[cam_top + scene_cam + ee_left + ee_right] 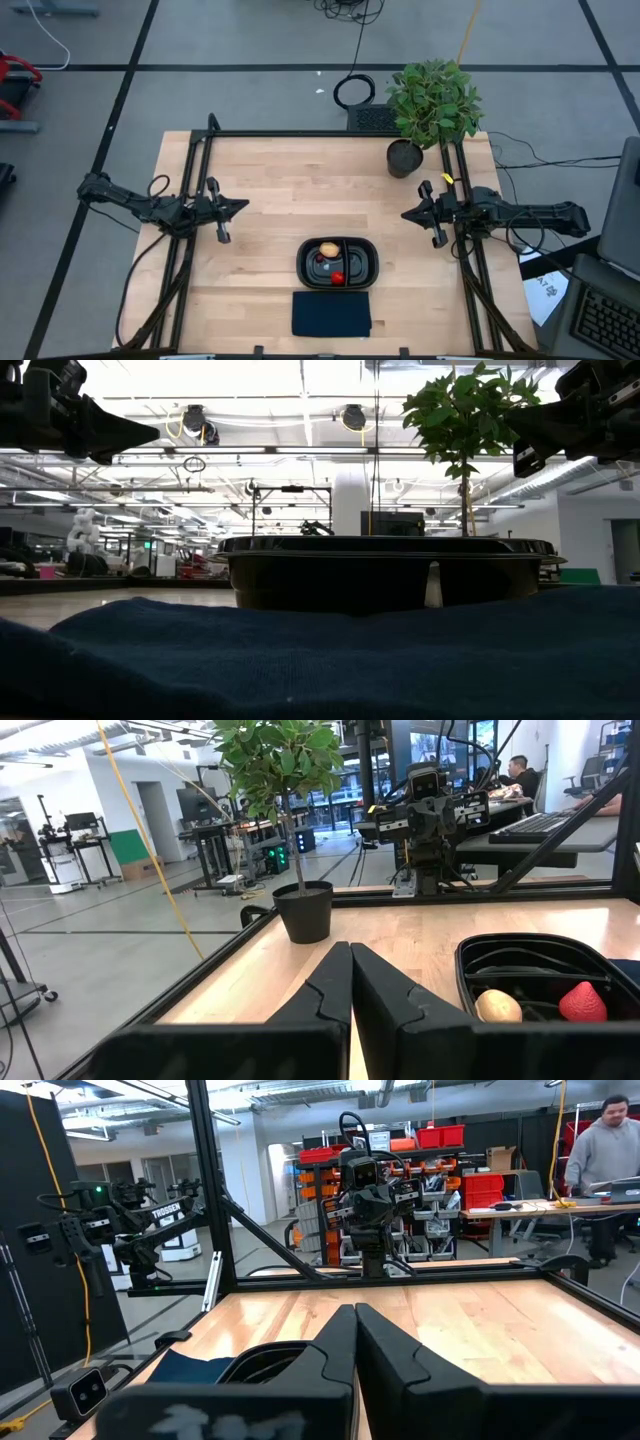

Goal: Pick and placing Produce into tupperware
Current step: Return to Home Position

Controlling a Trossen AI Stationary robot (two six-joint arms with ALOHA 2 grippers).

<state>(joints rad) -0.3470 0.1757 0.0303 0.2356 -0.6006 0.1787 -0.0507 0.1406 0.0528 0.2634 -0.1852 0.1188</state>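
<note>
Tupperware (372, 262) sits centre-front on the table (270, 170), long axis left to right, holding the tan ball (328, 249) and red piece (338, 277). Left gripper (240, 207) and right gripper (407, 214) flank it, well apart, fingers together and empty; the right is nearer

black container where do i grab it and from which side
Grip the right-end rim of the black container, coming straight down with the right gripper nearest it. The thin upright wall lets the fingers straddle it; that half looks empty, while the produce sits in the left half and the blue cloth lies along the near edge.
</note>
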